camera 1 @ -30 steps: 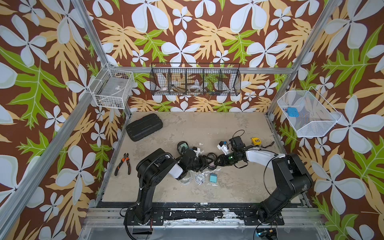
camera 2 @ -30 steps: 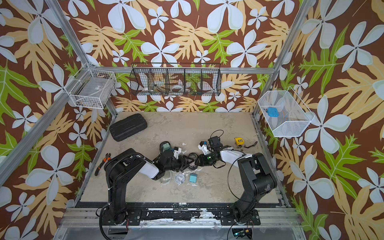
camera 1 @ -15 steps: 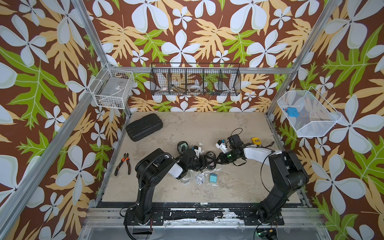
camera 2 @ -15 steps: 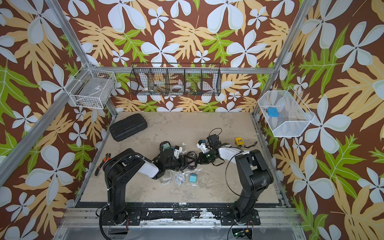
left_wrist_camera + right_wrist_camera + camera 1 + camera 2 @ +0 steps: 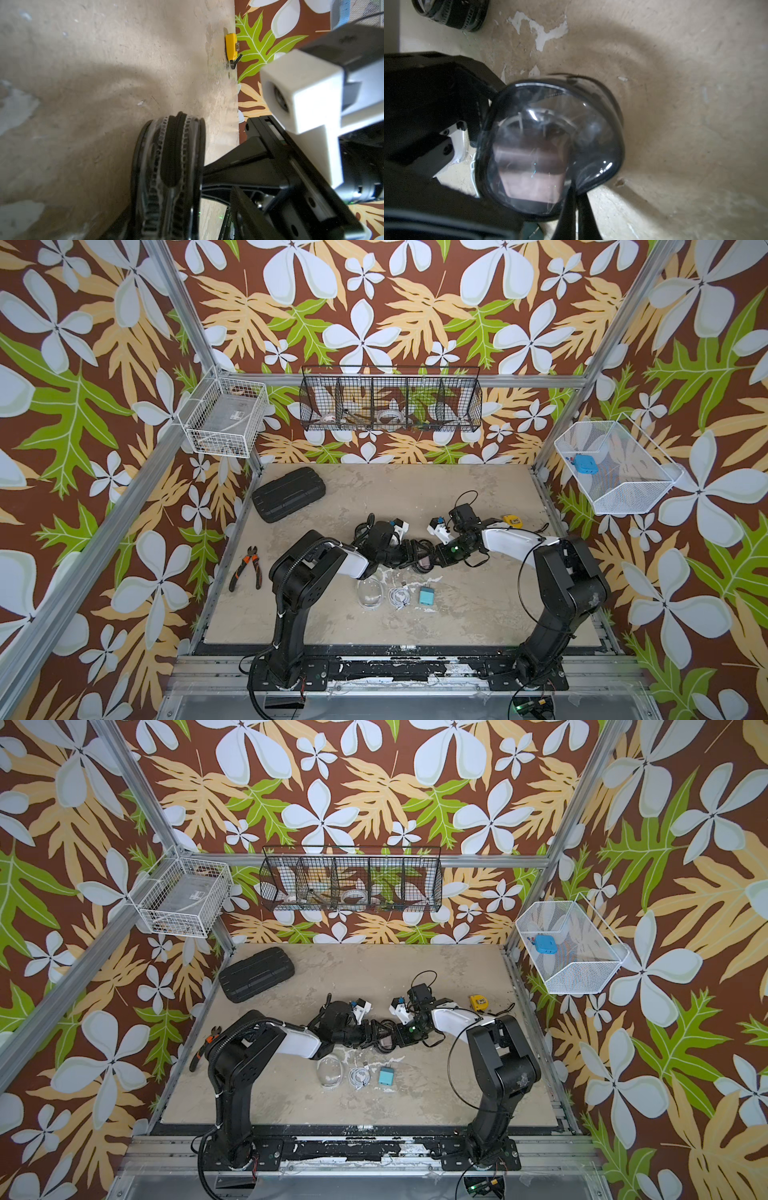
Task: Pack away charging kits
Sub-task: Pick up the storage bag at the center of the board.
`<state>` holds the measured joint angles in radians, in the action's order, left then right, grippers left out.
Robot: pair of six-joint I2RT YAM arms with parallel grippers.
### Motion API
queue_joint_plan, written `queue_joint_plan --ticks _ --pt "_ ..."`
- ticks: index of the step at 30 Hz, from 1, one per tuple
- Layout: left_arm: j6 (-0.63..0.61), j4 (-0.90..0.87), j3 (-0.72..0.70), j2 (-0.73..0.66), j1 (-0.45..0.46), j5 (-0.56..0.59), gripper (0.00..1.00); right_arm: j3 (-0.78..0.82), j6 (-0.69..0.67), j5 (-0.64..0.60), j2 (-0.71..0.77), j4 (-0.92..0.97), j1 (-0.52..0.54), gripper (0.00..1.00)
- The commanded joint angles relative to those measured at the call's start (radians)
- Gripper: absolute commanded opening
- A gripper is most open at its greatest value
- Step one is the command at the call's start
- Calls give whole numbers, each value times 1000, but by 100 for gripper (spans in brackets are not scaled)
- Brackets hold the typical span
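In both top views you have two arms, both folded low and meeting tip to tip. The left gripper (image 5: 412, 558) clamps one black-rimmed pouch (image 5: 423, 564) with its jaws part spread. The right gripper (image 5: 434, 562) is pinched tight at the pouch's rim. On the base side of the left gripper lie one clear pouch (image 5: 368, 593), one loose cable (image 5: 399, 596) and one teal plug (image 5: 427, 596), side by side in a row. Since a second ago your right arm has folded in closer to the left one, and its jaws have closed.

In the left wrist view the black-rimmed pouch (image 5: 153, 166) stands on edge, showing two rows of zipper teeth.

In the right wrist view one pink plug (image 5: 529, 164) and one packed cable (image 5: 517, 122) show through the pouch wall. A second dark pouch (image 5: 450, 12) lies beyond the left gripper.
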<state>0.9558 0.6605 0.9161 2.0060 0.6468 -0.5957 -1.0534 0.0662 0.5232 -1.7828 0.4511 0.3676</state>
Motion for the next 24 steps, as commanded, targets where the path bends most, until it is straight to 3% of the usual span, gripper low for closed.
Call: queue_joint_plan --ticks 1,8,12,15,18,21,24 --pt "-61 -42 18 16 -9 -47 60 -5 -26 -2 1 32 2 2" --pt "-69 -32 47 59 -43 -110 49 8 -32 -22 19 30 4 2" --pt "-89 -58 55 53 -45 -102 33 0 -33 -25 16 37 4 4" --pt "-87 -67 54 49 -46 -100 21 -3 -29 -27 27 32 4 15" --pt "-59 -40 31 38 -46 -90 19 5 -21 -23 67 23 5 32" --pt "-9 -4 8 28 -45 -81 18 18 -3 -32 123 20 5 40" --pt "70 34 -25 -1 -46 -48 18 35 25 -64 190 28 5 41"
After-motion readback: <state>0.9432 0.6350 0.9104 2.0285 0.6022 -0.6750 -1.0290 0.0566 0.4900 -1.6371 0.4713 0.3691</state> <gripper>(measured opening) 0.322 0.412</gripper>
